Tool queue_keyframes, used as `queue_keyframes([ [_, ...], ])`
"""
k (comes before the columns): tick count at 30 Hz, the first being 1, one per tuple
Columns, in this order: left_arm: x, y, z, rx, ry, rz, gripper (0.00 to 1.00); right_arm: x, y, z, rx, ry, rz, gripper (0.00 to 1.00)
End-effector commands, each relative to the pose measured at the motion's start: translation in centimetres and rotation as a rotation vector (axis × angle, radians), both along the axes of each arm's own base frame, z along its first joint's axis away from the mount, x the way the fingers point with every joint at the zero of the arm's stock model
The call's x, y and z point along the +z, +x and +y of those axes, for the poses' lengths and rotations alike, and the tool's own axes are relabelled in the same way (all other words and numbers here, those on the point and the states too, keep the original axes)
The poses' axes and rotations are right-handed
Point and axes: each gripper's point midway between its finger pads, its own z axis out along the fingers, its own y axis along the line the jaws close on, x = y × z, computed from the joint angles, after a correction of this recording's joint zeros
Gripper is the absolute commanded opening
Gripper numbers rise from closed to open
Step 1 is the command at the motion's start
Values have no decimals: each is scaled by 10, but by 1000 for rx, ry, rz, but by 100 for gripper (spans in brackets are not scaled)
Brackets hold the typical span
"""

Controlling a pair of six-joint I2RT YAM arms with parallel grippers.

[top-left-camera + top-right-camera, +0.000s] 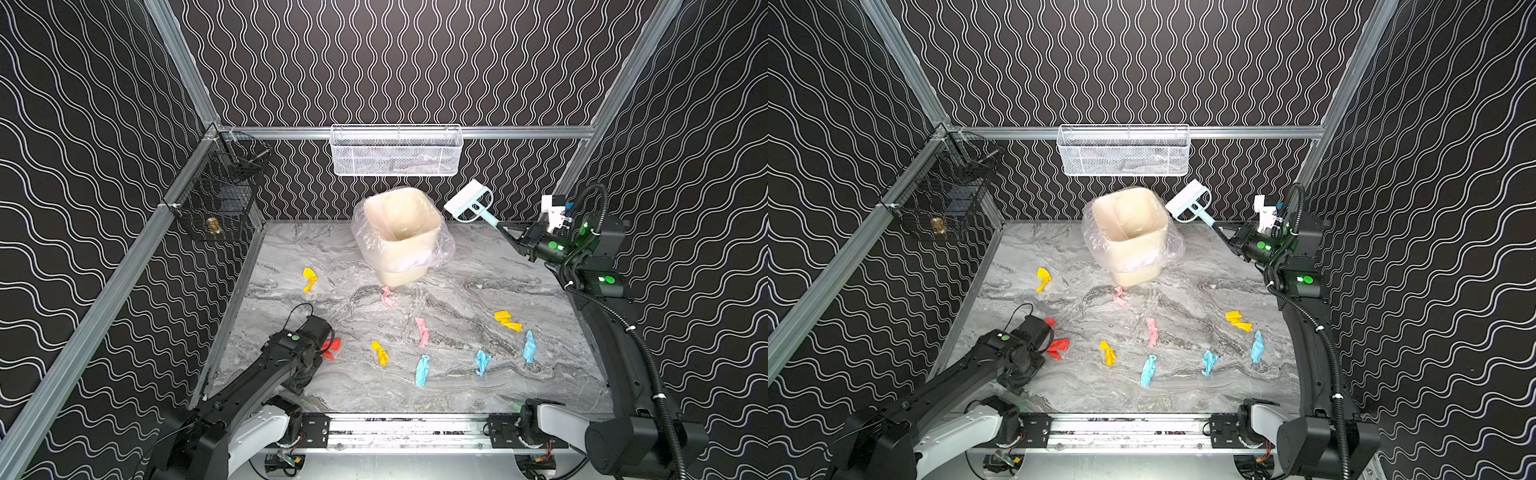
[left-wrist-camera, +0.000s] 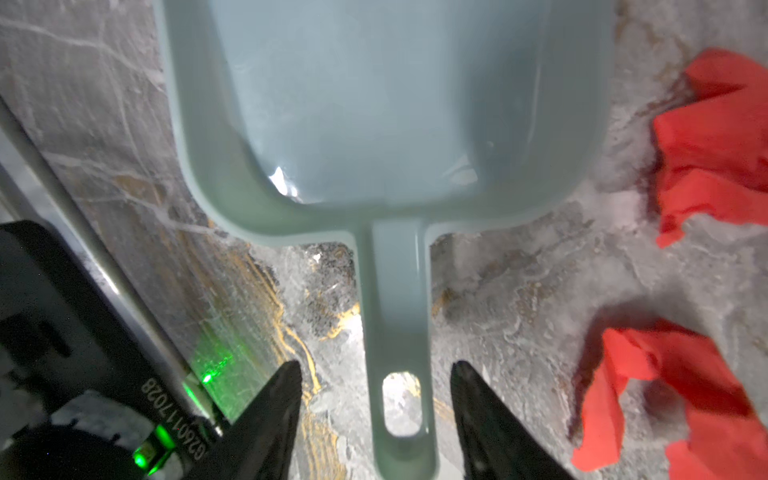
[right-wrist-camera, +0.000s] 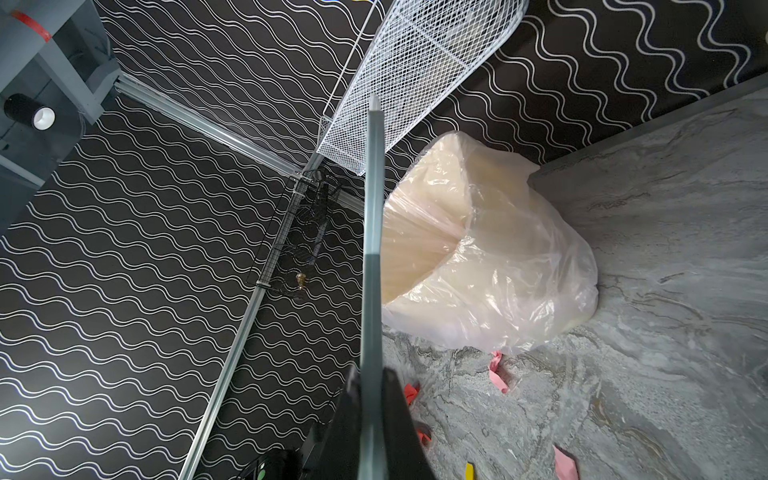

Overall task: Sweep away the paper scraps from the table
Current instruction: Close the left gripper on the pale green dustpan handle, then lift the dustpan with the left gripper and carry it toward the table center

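The left gripper (image 2: 376, 365) straddled the dustpan (image 2: 395, 104) handle, jaws apart and not touching it. The right gripper (image 3: 372, 374) was clamped on the raised brush (image 1: 467, 199). The paper scraps (image 1: 423, 370) lay scattered across the table (image 1: 478, 266).

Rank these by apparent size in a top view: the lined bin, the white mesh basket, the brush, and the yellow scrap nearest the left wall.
1. lined bin
2. white mesh basket, wider but shallower, so a close second
3. brush
4. yellow scrap
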Motion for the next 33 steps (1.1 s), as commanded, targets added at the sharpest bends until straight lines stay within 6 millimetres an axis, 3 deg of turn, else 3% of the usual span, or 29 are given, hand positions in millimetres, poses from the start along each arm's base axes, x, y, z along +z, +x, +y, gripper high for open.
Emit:
queue_keyframes([
  [1, -3, 1, 0, 46, -3, -21, 60, 6, -1, 2, 13, -5, -22, 0],
  [18, -9, 11, 0, 47, 10, -40, 49, 7, 5, 1, 12, -3, -19, 0],
  [33, -10, 11, -1, 48, 3, -51, 22, 5, 6, 2, 15, 2, -13, 0],
])
